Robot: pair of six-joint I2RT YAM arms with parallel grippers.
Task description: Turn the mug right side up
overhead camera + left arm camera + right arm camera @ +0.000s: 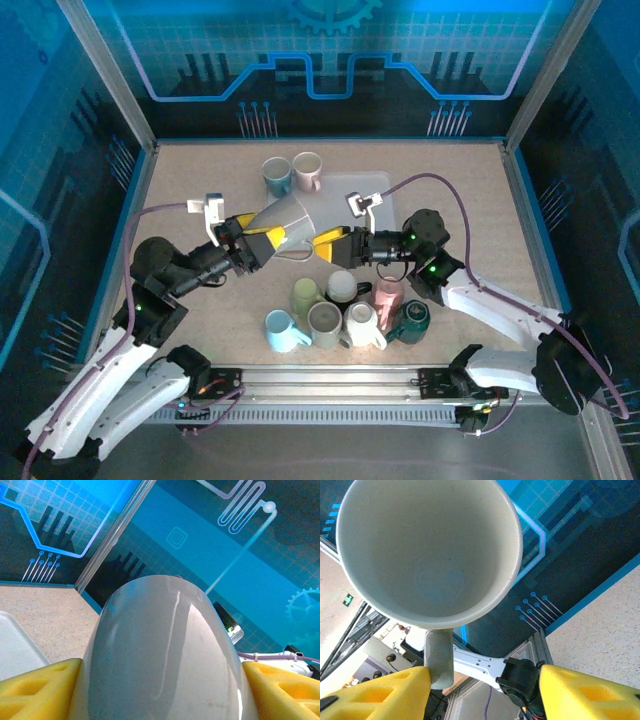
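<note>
A grey mug (288, 220) hangs on its side above the table, mouth turned toward the right arm. My left gripper (264, 240) is shut on its body; in the left wrist view the rounded grey mug wall (160, 640) sits between both yellow fingers (35, 687) of my left gripper (160, 690). My right gripper (326, 245) is open just in front of the mouth. From the right wrist I look into the mug's empty inside (427, 550). Its handle (440, 657) hangs down beside the left finger (380, 692) of my right gripper (485, 692), with a wide gap to the other finger.
Several mugs (345, 310) stand crowded together near the front middle of the table. Two more mugs (292, 174) stand at the back, on a pale tray (375, 185). Frame posts and blue walls close in the table on three sides.
</note>
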